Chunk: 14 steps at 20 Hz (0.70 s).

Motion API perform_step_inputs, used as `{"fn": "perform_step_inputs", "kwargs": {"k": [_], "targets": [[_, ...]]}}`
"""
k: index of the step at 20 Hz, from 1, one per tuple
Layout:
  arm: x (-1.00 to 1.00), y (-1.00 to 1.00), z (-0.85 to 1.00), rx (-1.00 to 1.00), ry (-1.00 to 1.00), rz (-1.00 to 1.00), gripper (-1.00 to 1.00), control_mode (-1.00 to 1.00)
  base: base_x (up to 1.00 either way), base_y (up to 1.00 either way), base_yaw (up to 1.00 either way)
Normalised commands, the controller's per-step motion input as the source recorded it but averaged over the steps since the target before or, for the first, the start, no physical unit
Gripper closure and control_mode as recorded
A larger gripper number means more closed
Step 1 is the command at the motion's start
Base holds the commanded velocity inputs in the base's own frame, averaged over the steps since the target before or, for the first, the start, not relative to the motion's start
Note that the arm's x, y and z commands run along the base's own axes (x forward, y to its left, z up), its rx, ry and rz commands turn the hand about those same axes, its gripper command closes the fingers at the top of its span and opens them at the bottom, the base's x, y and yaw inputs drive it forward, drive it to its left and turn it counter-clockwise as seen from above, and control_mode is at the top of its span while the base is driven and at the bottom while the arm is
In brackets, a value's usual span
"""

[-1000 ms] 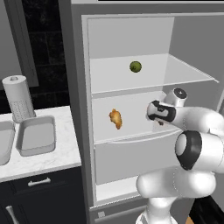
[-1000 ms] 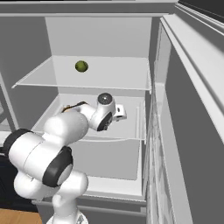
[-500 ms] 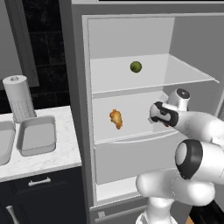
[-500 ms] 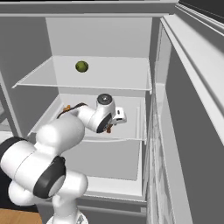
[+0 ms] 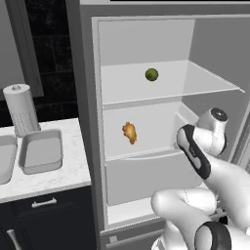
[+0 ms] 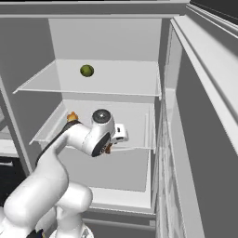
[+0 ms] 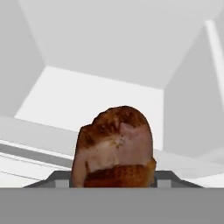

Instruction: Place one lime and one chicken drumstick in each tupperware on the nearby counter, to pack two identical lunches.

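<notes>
My gripper (image 7: 113, 183) is shut on a browned chicken drumstick (image 7: 114, 144), which hides the fingertips in the hand view. In the right base view the gripper (image 6: 110, 145) hangs over the fridge's middle shelf, with a bit of that drumstick (image 6: 108, 149) peeking out below the hand. A second chicken drumstick (image 5: 129, 133) lies on the middle shelf to the left. One green lime (image 5: 152, 74) rests on the upper shelf. Two light-grey tupperware trays stand empty on the white counter (image 5: 73, 171) left of the fridge: one (image 5: 43, 151) whole, the other (image 5: 5, 158) cut by the frame edge.
The fridge stands open, with a glass upper shelf (image 5: 195, 83), a closed drawer front (image 5: 146, 178) below the middle shelf, and its door (image 6: 204, 139) close on the right. A paper towel roll (image 5: 20, 110) stands behind the trays. Dark cabinets sit under the counter.
The gripper closed on the drumstick. Since then the hand has drawn back toward the fridge front and to the right with it. The lime and the other drumstick have stayed put.
</notes>
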Motion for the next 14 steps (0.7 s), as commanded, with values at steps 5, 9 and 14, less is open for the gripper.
{"fn": "perform_step_inputs", "kwargs": {"k": [5, 9, 14], "targets": [[-1.0, 0.36, 0.83, -0.06, 0.0, 0.07, 1.0, -1.0, 0.0, 0.0, 0.0], [-1.0, 0.3, 0.83, -0.05, 0.0, 0.06, 1.0, -1.0, 0.0, 0.0, 0.0], [-0.99, 0.34, 0.69, -0.04, 0.0, 0.05, 1.0, -1.0, 0.0, 0.0, 0.0]]}}
